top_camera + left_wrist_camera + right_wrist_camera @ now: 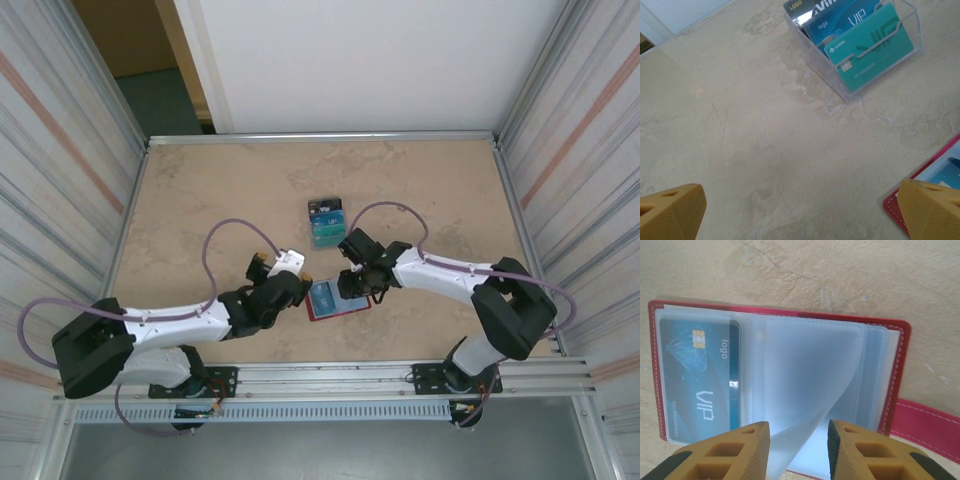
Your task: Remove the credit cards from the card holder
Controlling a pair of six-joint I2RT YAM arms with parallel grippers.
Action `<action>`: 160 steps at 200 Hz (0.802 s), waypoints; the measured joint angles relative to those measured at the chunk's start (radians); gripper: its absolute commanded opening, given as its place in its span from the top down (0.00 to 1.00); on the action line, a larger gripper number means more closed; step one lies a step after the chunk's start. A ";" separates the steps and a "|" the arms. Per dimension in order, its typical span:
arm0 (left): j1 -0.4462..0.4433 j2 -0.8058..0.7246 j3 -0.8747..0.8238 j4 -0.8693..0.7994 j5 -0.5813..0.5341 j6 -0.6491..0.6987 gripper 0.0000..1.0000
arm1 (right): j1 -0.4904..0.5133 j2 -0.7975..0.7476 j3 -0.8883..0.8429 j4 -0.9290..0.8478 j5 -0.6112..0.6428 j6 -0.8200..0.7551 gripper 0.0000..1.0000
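**A:** Item one, right tool (799, 440). Condition?

**B:** Fingers partly spread and pinching nothing. A loose clear sleeve (810, 375) curls up through the gap between them.

**A:** What is directly beneath it?

**B:** Card holder (896, 375), red with pale stitching, lying open and flat on the surface (765, 150). In its left half, one blue card (697, 380) with a chip and "VIP" lettering is tucked inside a sleeve. A red snap tab (925, 422) sticks out past the right edge and lies on the surface.

**A:** Item two, left tool (802, 210)?

**B:** Spread wide, gripping nothing, above bare surface. One fingertip (932, 210) sits at a red corner of the card holder. I cannot tell whether it touches.

**A:** Position, seen from above?

**B:** The card holder lies in the near middle of the surface. The left tool is just to its left and the right tool is at its far edge.

**A:** Further out?

**B:** Clear box (914, 30), beyond the card holder and apart from it. It holds cards standing on edge, with a teal card (870, 47) in front, a blue one behind it and a dark one at the back.
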 measured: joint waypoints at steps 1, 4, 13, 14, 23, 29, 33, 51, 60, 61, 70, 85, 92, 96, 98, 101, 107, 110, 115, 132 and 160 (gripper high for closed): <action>0.000 0.000 0.000 0.000 0.000 0.000 0.01 | 0.000 -0.003 0.000 -0.002 0.002 0.000 0.64; -0.003 0.005 0.002 -0.004 0.000 0.000 0.01 | -0.001 -0.008 0.000 -0.005 0.004 0.000 0.64; -0.010 0.015 0.006 -0.013 -0.004 -0.001 0.01 | -0.007 -0.027 0.000 -0.015 0.014 0.000 0.64; -0.011 0.016 0.007 -0.013 -0.004 -0.001 0.01 | -0.008 -0.029 0.000 -0.018 0.014 0.001 0.64; -0.017 0.025 0.010 -0.018 -0.004 -0.002 0.01 | -0.017 -0.046 0.000 -0.028 0.026 0.003 0.64; -0.021 0.029 0.010 -0.018 -0.004 -0.005 0.01 | -0.025 -0.060 0.000 -0.038 0.036 0.008 0.65; -0.024 0.033 0.010 -0.019 -0.004 -0.009 0.01 | -0.030 -0.068 0.000 -0.044 0.042 0.011 0.65; -0.031 0.044 0.010 -0.030 -0.001 -0.027 0.01 | -0.051 -0.110 -0.002 -0.065 0.068 0.036 0.65; -0.031 0.049 0.010 -0.033 0.006 -0.042 0.01 | -0.058 -0.133 -0.006 -0.068 0.079 0.051 0.66; -0.031 0.050 0.010 -0.034 0.007 -0.044 0.01 | -0.059 -0.136 -0.007 -0.069 0.080 0.052 0.66; -0.031 0.054 0.010 -0.035 0.014 -0.056 0.01 | -0.062 -0.156 -0.011 -0.070 0.080 0.060 0.66; -0.031 0.061 0.010 -0.032 0.032 -0.077 0.01 | -0.062 -0.177 -0.016 -0.065 0.058 0.074 0.67; -0.032 0.066 0.010 -0.031 0.039 -0.084 0.01 | -0.062 -0.180 -0.017 -0.056 0.040 0.081 0.68; -0.032 0.071 0.010 -0.030 0.043 -0.090 0.01 | -0.062 -0.180 -0.017 -0.051 0.029 0.084 0.68; -0.032 0.072 0.010 -0.029 0.044 -0.091 0.01 | -0.062 -0.180 -0.017 -0.048 0.023 0.085 0.68; -0.032 0.077 0.010 -0.029 0.049 -0.093 0.01 | -0.062 -0.180 -0.017 -0.043 0.015 0.088 0.69; -0.032 0.085 0.010 -0.026 0.054 -0.099 0.01 | -0.062 -0.179 -0.020 -0.029 -0.006 0.096 0.69; -0.032 0.090 0.010 -0.026 0.057 -0.100 0.01 | -0.062 -0.179 -0.021 -0.024 -0.016 0.101 0.69; -0.032 0.099 0.010 -0.025 0.059 -0.103 0.01 | -0.062 -0.178 -0.023 -0.014 -0.034 0.106 0.70; -0.032 0.126 0.010 -0.025 0.068 -0.110 0.01 | -0.062 -0.167 -0.028 0.021 -0.090 0.120 0.71; -0.032 0.151 0.010 -0.026 0.082 -0.117 0.01 | -0.062 -0.124 -0.039 0.074 -0.164 0.141 0.75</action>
